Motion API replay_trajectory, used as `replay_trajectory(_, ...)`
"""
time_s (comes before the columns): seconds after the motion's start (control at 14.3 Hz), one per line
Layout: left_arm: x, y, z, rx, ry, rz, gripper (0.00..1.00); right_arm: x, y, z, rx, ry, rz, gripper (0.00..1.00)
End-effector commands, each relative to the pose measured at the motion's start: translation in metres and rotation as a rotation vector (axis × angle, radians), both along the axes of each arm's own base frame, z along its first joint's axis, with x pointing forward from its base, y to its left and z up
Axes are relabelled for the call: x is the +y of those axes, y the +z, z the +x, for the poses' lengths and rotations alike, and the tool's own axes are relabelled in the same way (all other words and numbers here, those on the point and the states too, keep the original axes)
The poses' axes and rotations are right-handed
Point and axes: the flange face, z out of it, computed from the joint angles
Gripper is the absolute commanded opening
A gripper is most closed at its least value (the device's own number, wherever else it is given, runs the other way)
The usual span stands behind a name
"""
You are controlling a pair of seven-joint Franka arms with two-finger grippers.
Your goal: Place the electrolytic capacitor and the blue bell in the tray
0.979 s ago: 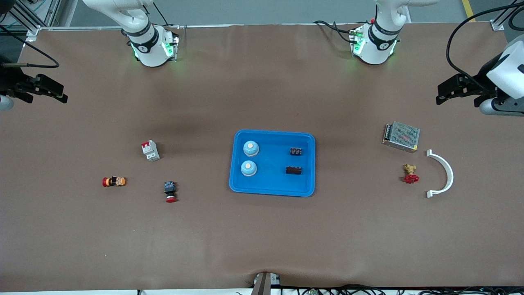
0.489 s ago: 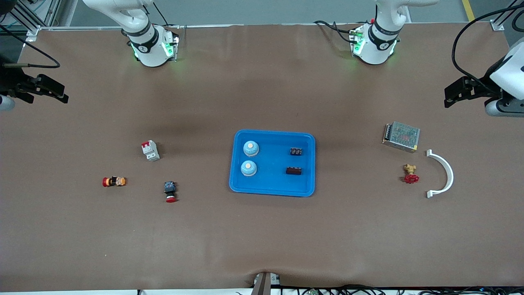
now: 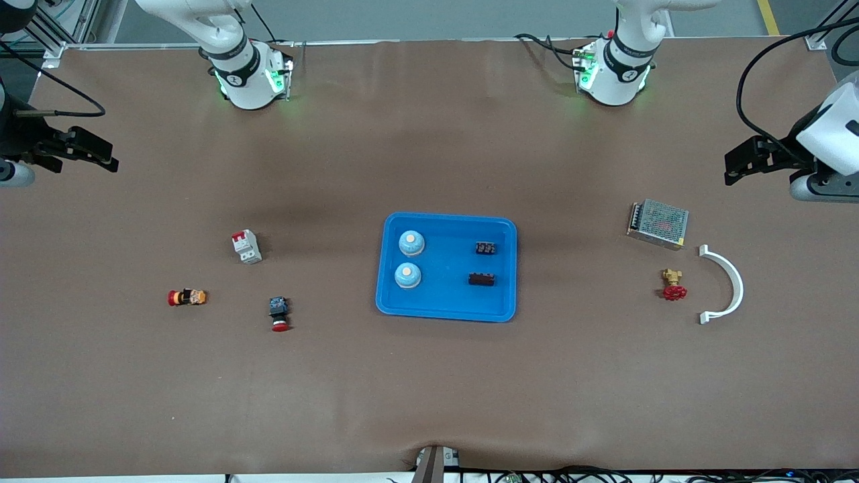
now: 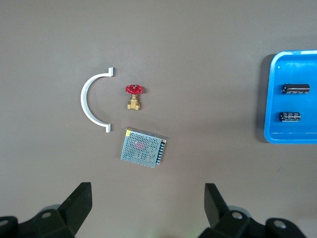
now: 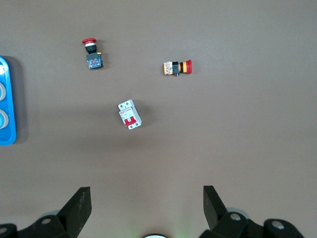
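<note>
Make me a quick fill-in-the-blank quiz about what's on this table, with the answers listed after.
1. The tray holds two blue bells and ____ capacitors.
2. The valve has a ____ handwheel.
3. The white arc lies toward the ____ arm's end of the table.
4. Both the left end effector and the right end effector are ____.

Missing words: two; red; left; open
</note>
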Motion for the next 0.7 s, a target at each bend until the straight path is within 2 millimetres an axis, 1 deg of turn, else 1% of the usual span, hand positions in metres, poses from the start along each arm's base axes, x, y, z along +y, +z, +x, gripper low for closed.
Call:
replay_trajectory(0.0, -0.0001, 0.0031, -0.0018, -0.011, -0.016, -0.012, 1.00, 0.0002, 0.0043, 0.0003, 0.001, -0.004, 0.017, 1.00)
replay_trajectory(0.21, -0.0028, 0.0022, -0.0016, -0.009, -0.017, -0.020, 1.00, 0.0002, 0.0050, 0.0003, -0.001, -0.004, 0.017, 1.00)
replay_trajectory(0.63, 0.0040, 0.0028, 0.0013, -0.025, -0.009, -0.012, 1.00, 0.0002, 0.0057, 0.0004, -0.002, -0.004, 0.017, 1.00)
